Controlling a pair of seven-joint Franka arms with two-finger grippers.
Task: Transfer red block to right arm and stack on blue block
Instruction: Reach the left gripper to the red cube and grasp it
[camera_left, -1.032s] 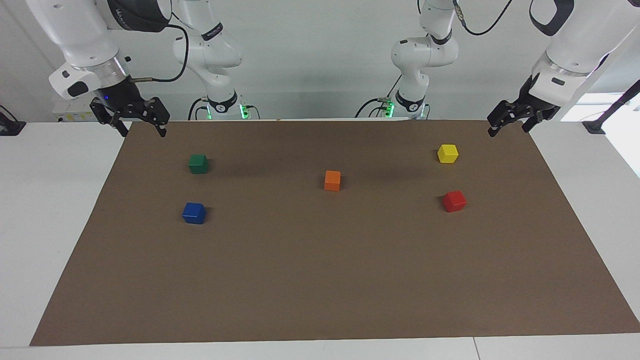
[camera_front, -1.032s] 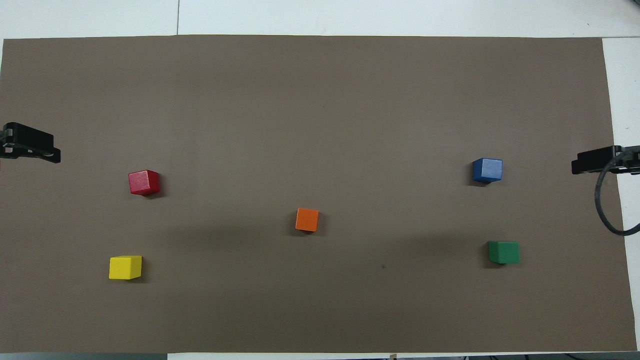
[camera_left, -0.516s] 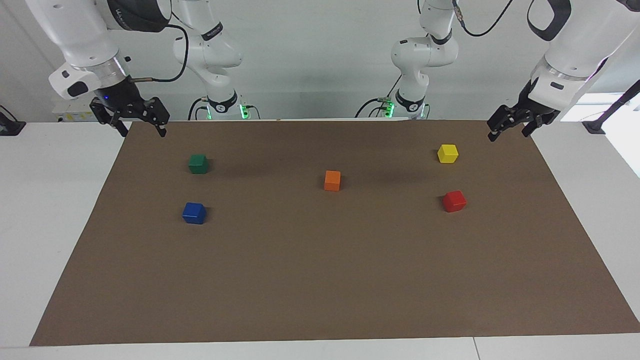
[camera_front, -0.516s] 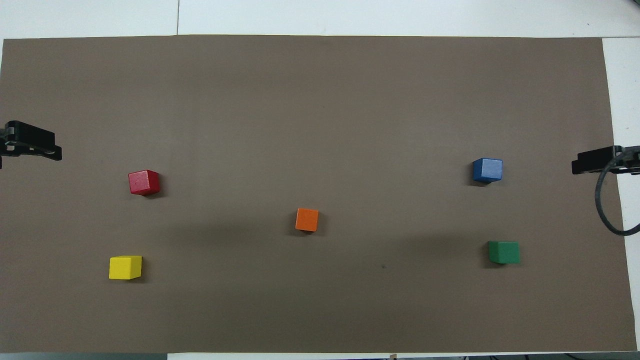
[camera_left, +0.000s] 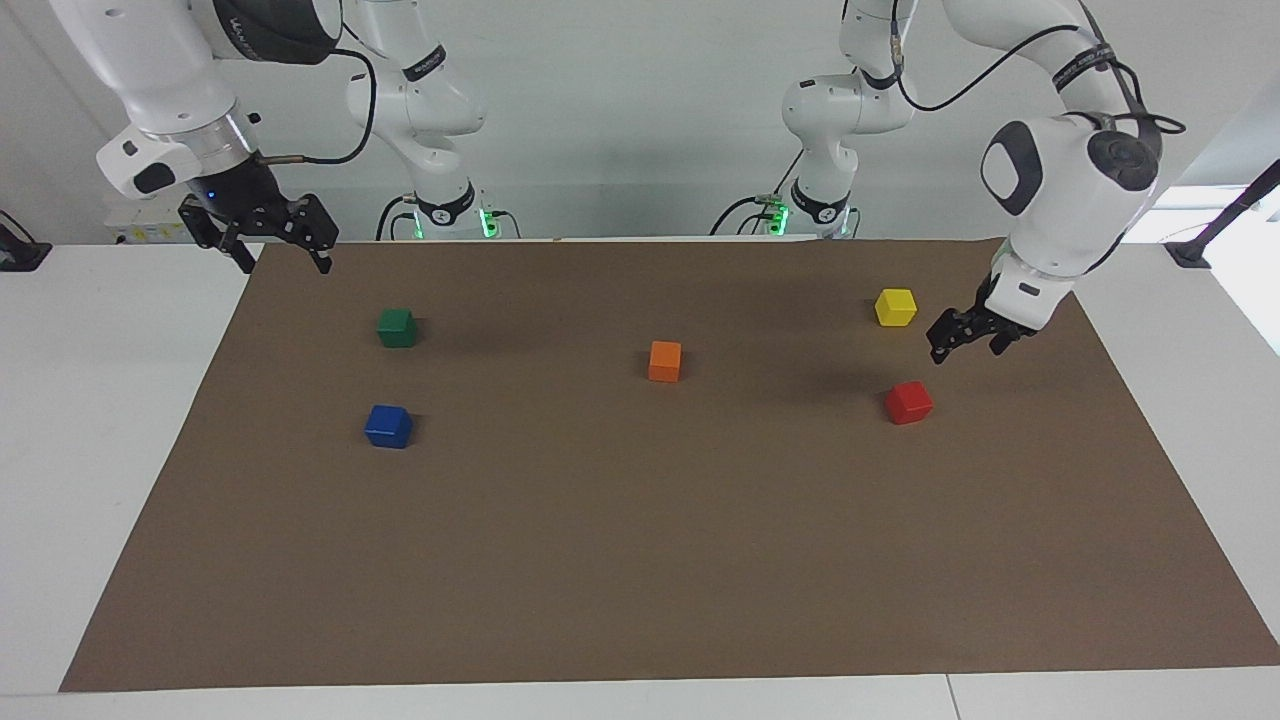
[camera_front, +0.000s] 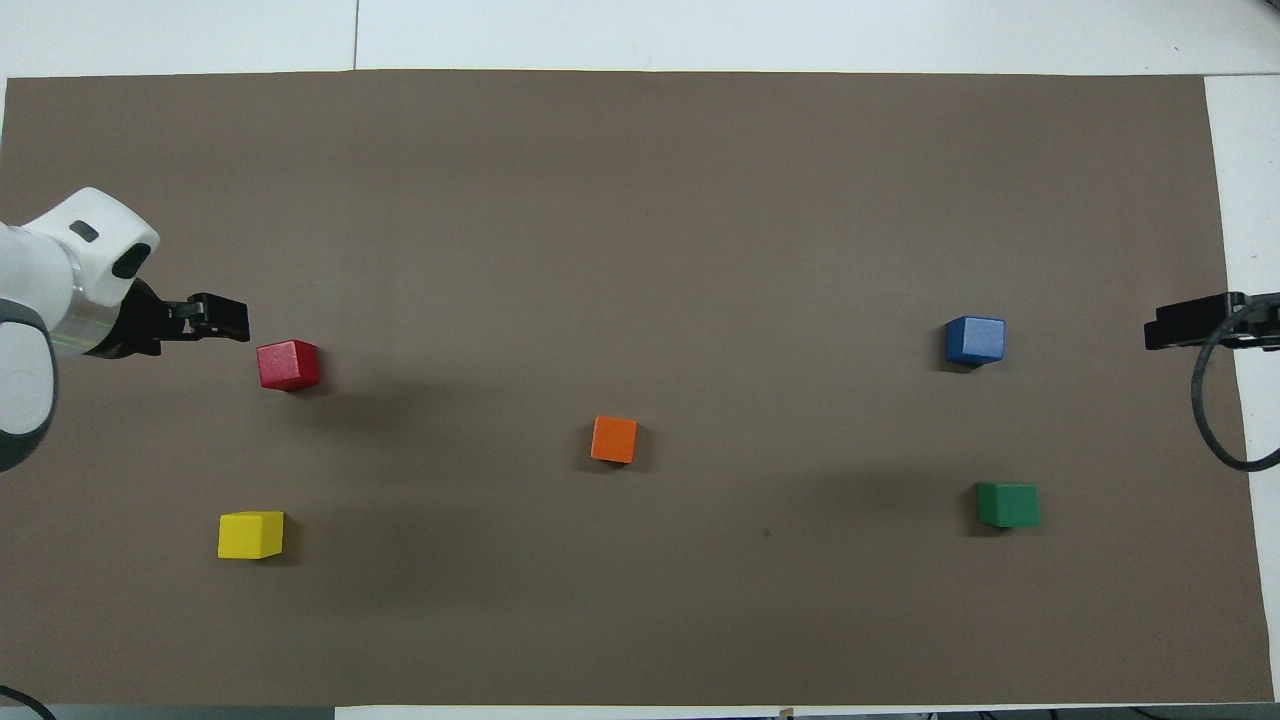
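**Red block on the mat, left gripper raised near it**

Red block (camera_left: 909, 402) sits on the brown mat (camera_left: 640, 560) in the right half of the facing view and at centre-left of the overhead view (camera_front: 288, 364), toward the left arm's end of the table. Nothing touches it.

Left gripper (camera_left: 966, 340) hangs in the air at the right of the facing view, over the mat beside the red block, apart from it. In the overhead view it shows at the left edge (camera_front: 210, 320), just beside the red block. Its fingers are apart.

Right gripper (camera_left: 278, 252) waits at the upper left of the facing view, over the mat's corner by the robots, its fingers spread wide and holding nothing. In the overhead view only its tip shows at the right edge (camera_front: 1190, 322).

Blue block (camera_left: 388, 426) lies at the left of the facing view, toward the right arm's end, farther from the robots than the green block (camera_left: 397, 327). An orange block (camera_left: 664, 361) stands near the middle of the mat.
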